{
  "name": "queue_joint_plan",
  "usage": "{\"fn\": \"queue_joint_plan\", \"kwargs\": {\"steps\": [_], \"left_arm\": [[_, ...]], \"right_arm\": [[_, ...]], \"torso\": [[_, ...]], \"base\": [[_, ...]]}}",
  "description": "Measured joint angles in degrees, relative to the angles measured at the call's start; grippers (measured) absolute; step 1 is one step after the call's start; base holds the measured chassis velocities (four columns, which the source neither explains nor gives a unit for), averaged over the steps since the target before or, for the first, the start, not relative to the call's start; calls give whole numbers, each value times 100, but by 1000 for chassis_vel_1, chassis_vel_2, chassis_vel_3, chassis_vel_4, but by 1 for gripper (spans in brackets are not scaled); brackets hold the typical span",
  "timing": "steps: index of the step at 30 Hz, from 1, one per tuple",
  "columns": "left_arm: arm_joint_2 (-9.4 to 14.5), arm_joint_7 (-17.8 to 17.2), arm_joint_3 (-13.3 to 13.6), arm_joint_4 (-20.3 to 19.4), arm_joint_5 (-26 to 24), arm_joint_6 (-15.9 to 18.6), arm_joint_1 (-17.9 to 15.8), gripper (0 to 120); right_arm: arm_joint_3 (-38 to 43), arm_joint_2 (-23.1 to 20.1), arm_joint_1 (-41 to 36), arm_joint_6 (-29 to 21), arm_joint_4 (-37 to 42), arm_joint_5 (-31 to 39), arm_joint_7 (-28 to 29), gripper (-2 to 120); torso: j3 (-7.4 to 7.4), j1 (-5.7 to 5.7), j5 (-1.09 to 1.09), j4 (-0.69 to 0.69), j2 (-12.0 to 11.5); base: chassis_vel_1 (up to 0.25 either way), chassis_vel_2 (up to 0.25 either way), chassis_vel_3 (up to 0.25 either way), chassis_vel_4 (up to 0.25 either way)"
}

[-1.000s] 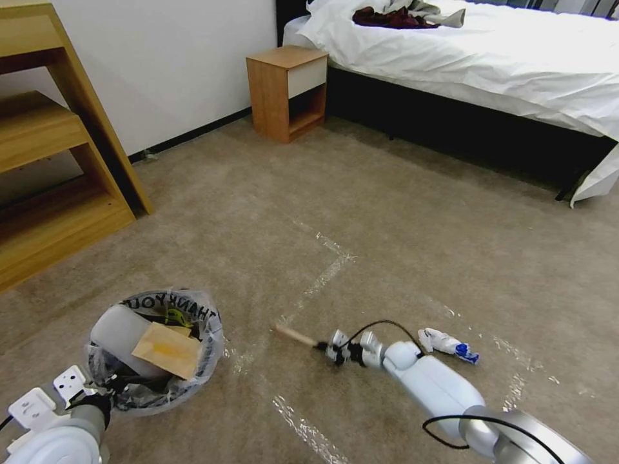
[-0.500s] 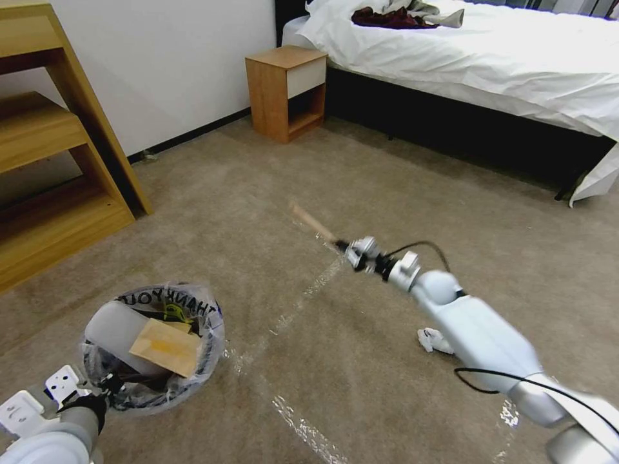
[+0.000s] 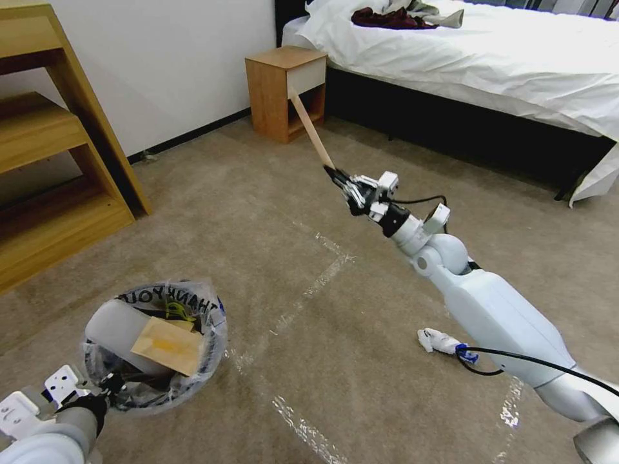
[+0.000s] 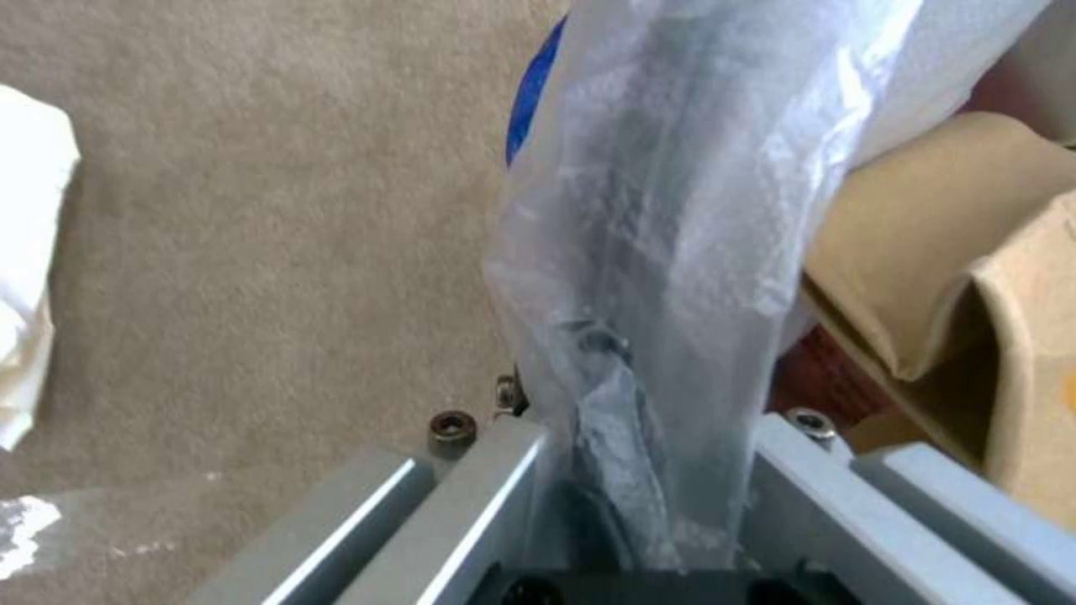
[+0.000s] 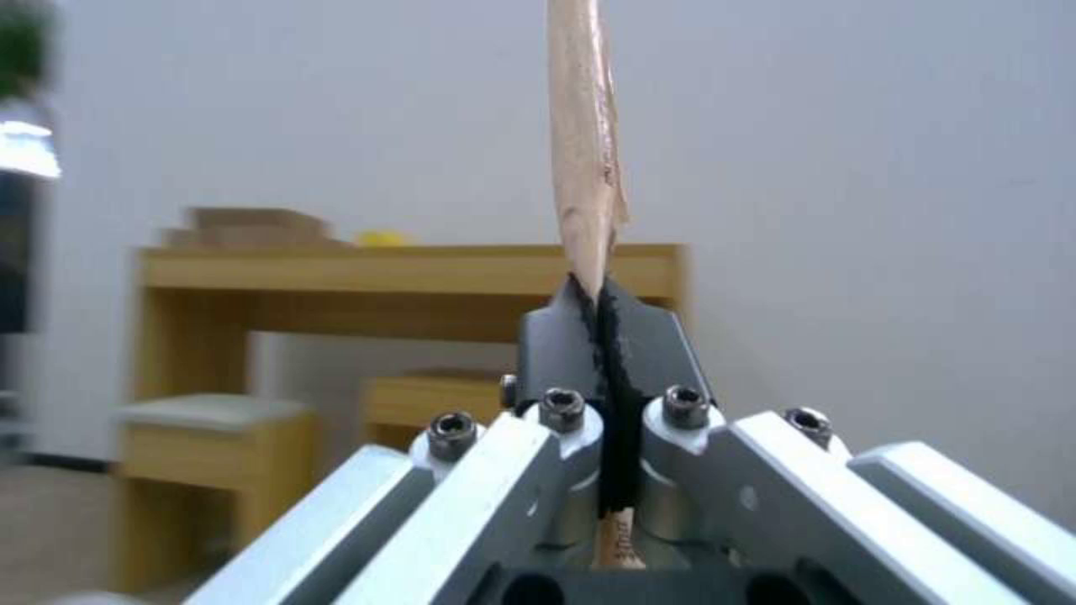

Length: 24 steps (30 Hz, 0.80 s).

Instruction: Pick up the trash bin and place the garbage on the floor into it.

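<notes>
Right gripper (image 3: 336, 177) is raised well above the floor (image 3: 361, 303), clamped tight on the lower end of a thin wooden stick (image 3: 309, 129); the stick points up and away toward the nightstand (image 3: 285, 90). In the right wrist view the dark fingers (image 5: 567, 336) are pressed together with the stick (image 5: 585, 143) pinched between them, its end poking out behind the pads.

Left gripper (image 3: 106, 385) sits at the near rim of the trash bin (image 3: 213, 325), well apart from the right gripper. In the left wrist view it is closed on a bunched fold of the clear bag (image 4: 661, 252) at the bin's edge, blue rim (image 4: 527, 92) just beside. The bin is held near the floor, on the shelf-unit (image 3: 58, 148) side of the tape lines (image 3: 309, 290). Inside the bin: brown cardboard scrap (image 3: 169, 347) and a pale rounded piece (image 3: 113, 332).

White-blue wad (image 3: 442, 341) lies on the floor on the far side of the tape lines from the bin, under the right arm.
</notes>
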Motion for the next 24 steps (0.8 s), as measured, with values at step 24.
{"fn": "queue_joint_plan", "kwargs": {"steps": [24], "left_arm": [[-101, -125, 34, -84, -332, 25, -67, 0]], "right_arm": [[-3043, 2039, 925, 140, -726, -128, -329, 0]], "torso": [[0, 0, -1, 1, 0]], "base": [[0, 0, 0, 0]]}}
